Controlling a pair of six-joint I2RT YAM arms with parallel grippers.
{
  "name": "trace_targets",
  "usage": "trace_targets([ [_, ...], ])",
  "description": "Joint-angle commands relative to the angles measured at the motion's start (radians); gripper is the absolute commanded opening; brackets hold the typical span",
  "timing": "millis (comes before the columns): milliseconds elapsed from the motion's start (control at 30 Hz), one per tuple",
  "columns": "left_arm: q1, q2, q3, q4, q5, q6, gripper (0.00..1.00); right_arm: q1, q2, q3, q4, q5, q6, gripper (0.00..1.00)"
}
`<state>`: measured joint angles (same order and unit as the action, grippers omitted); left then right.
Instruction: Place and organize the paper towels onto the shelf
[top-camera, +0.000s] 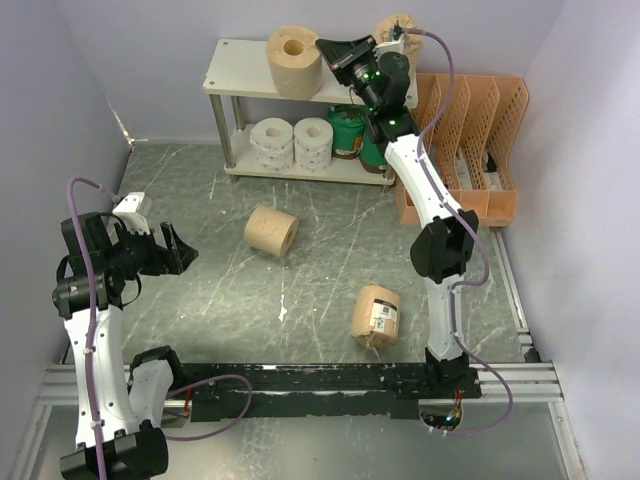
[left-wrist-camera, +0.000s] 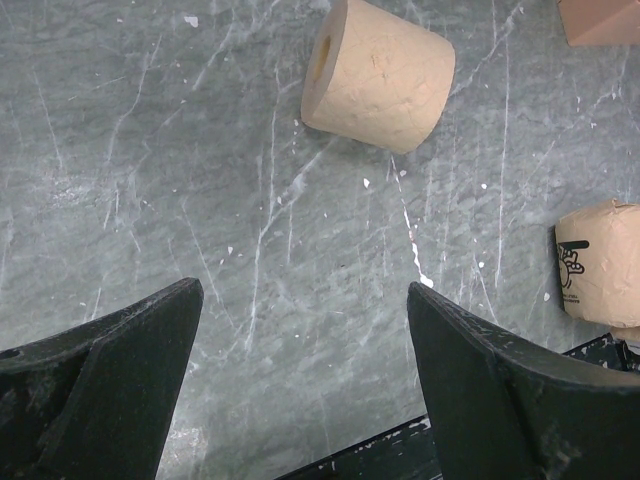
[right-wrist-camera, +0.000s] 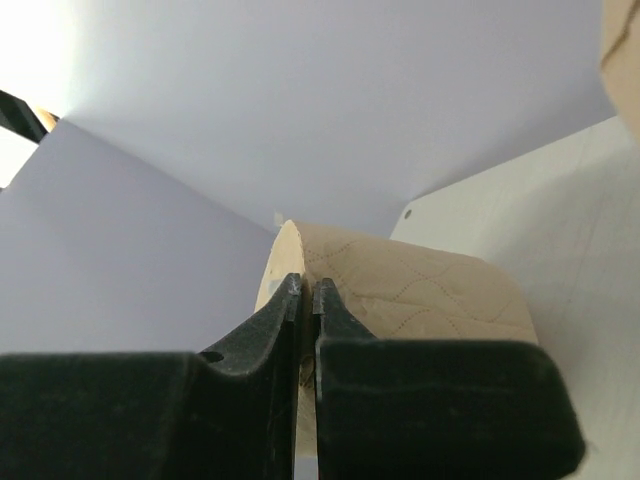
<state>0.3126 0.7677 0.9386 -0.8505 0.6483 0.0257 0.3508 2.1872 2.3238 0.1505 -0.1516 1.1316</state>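
- The shelf (top-camera: 232, 75) stands at 12 o'clock on the table (top-camera: 200, 190). It holds four rolls, so I judge the task to be about two-thirds done.
- Right gripper (top-camera: 325, 48): it is up at the top board, and its fingers (right-wrist-camera: 275, 320) are pressed together with nothing between them. They point toward 9 o'clock at the shelved tan roll (top-camera: 294, 60). Whether the tips touch the roll cannot be told. This looks like the tidying step, squaring that roll on the board.
- Left gripper (top-camera: 185, 252): it hovers empty at 8 o'clock, jaws wide apart.
- Top board, 3 o'clock end: a wrapped shelf roll (top-camera: 400, 32) sits behind the right wrist.
- Lower board: two white patterned rolls (top-camera: 292, 143) stand at 9 o'clock, and two green tubs (top-camera: 347, 130) at 3 o'clock.
- The loose tan roll (top-camera: 271, 230) lies on its side near the table's centre.
- The labelled roll (top-camera: 375, 315) lies at 5 o'clock.
- Next move, as I judge it: fetch a loose roll. The gripper will need a wide opening across the roll's curved side, and a spare place on the top board between the two rolls there.
- Writing: the labelled roll carries a white barcode sticker (top-camera: 381, 316). The left wrist view shows a black printed figure (left-wrist-camera: 570, 268) on its wrapper. No text is legible.
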Motion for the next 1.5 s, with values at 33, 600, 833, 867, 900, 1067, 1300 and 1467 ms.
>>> trace_targets([
  [33,0.015,-0.005,-0.006,0.005,0.021,0.003,0.95,0.034,0.077,0.067,0.102,0.092,0.061,0.0],
  [600,0.016,-0.002,-0.006,0.005,0.024,0.005,0.95,0.104,-0.062,-0.025,0.216,0.192,-0.248,0.96],
  [833,0.027,-0.008,-0.005,0.007,0.018,0.001,0.95,0.393,-0.61,-0.765,0.358,0.472,-0.64,1.0],
  [867,0.031,-0.009,-0.005,0.008,0.017,0.0,0.95,0.461,-0.7,-0.882,0.353,0.545,-0.661,1.0],
  [900,0.034,-0.012,-0.005,0.008,0.017,0.001,0.95,0.501,-0.758,-0.987,0.349,0.624,-0.667,1.0],
  [1067,0.04,-0.02,-0.006,0.006,0.024,0.003,0.95,0.592,-0.898,-1.414,0.219,0.883,-0.54,0.99],
  [1300,0.04,-0.001,-0.006,0.006,0.03,0.007,0.95,0.617,-0.778,-1.469,0.063,0.962,-0.401,0.94],
  [1467,0.041,-0.004,-0.006,0.005,0.029,0.006,0.95,0.616,-0.614,-1.413,0.066,0.927,-0.357,0.93],
])
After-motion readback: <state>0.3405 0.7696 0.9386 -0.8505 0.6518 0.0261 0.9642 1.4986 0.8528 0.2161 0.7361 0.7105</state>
